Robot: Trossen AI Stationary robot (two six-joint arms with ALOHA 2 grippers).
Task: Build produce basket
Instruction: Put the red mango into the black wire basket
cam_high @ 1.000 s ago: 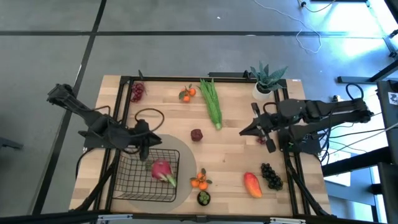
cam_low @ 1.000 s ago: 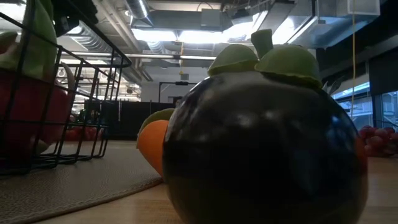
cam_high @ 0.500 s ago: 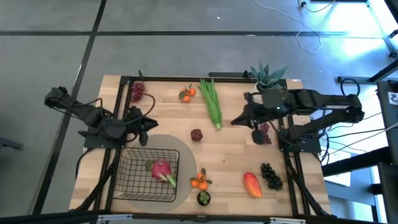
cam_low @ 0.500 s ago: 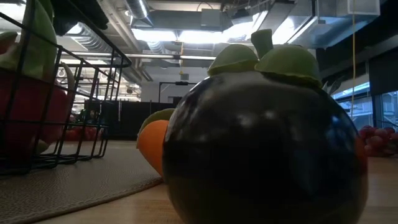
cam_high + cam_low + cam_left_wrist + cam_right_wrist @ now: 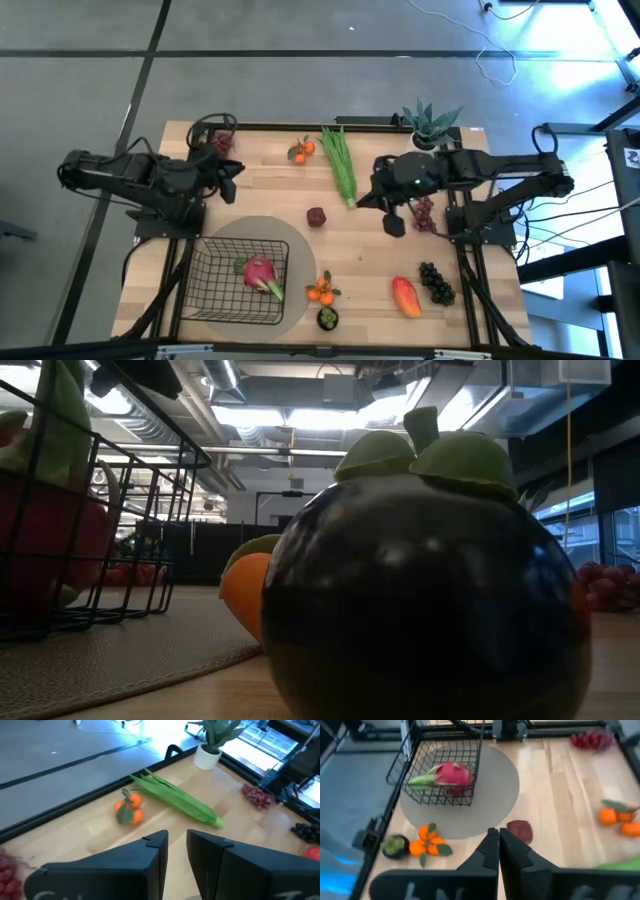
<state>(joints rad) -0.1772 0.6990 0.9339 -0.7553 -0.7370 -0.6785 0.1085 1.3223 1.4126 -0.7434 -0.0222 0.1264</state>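
The black wire basket (image 5: 240, 283) stands on a round grey mat (image 5: 290, 240) with the pink dragon fruit (image 5: 260, 272) lying in it; both also show in the right wrist view (image 5: 445, 775). My left gripper (image 5: 236, 168) hovers near the table's far left, slightly open and empty, in its own view (image 5: 177, 845). My right gripper (image 5: 365, 200) is shut and empty above the table's middle, close to a small dark red fruit (image 5: 520, 830), which lies on the wood (image 5: 316, 216). The long green bunch (image 5: 341, 165) lies at the far middle.
Tangerines (image 5: 320, 292) lie at the far edge (image 5: 301, 150) and near the basket, beside a dark round fruit (image 5: 327, 318). Red grapes lie at the far left (image 5: 220, 147) and right (image 5: 425, 212). Dark grapes (image 5: 435, 282) and a mango (image 5: 405, 296) lie near right. A potted plant (image 5: 430, 125) stands far right.
My left gripper has drawn back from over the basket toward the table's far left corner. My right gripper has gone toward the table's left, closer to the small dark red fruit. The dragon fruit stays in the basket.
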